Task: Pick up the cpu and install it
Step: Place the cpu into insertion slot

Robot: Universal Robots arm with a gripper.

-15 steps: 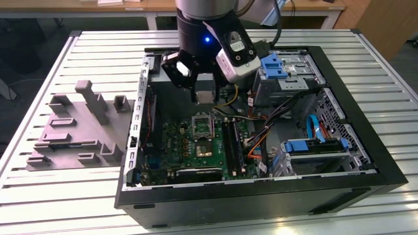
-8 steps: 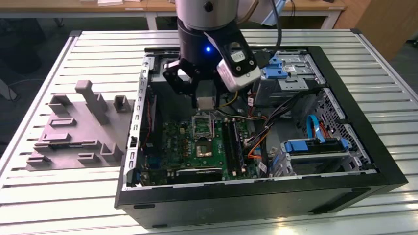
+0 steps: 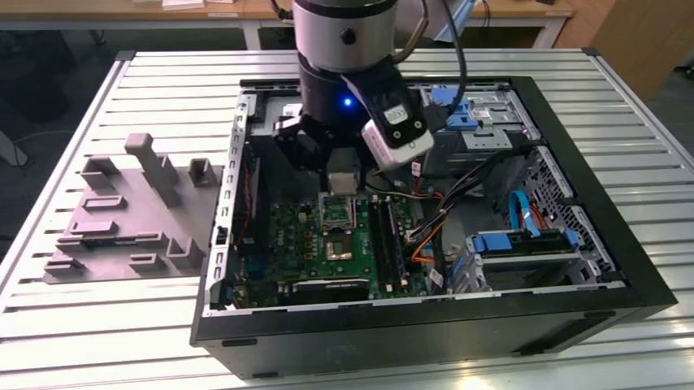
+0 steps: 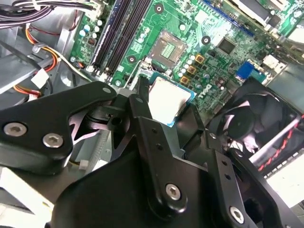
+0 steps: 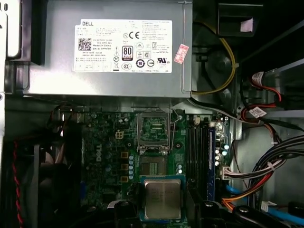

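Note:
The cpu (image 4: 166, 97) is a small flat square with a pale silver top and a blue-green rim. My gripper (image 4: 167, 105) is shut on it, one black finger (image 4: 142, 92) on each side. It hangs well above the green motherboard (image 4: 213, 57). In the first wrist view the cpu (image 5: 162, 198) sits close beside the open socket (image 5: 154, 165), whose metal bracket (image 5: 153, 129) is flipped up toward the power supply. In the exterior view my gripper (image 3: 341, 180) reaches down into the open computer case (image 3: 434, 325), above the socket (image 3: 338, 248).
A grey power supply box (image 5: 109, 52) lies beyond the socket. Memory slots (image 5: 199, 156) and bundled cables (image 5: 266, 175) run along one side, and a black fan (image 4: 256, 123) sits on the other. A grey moulded tray (image 3: 130, 219) stands on the slatted table at the exterior view's left.

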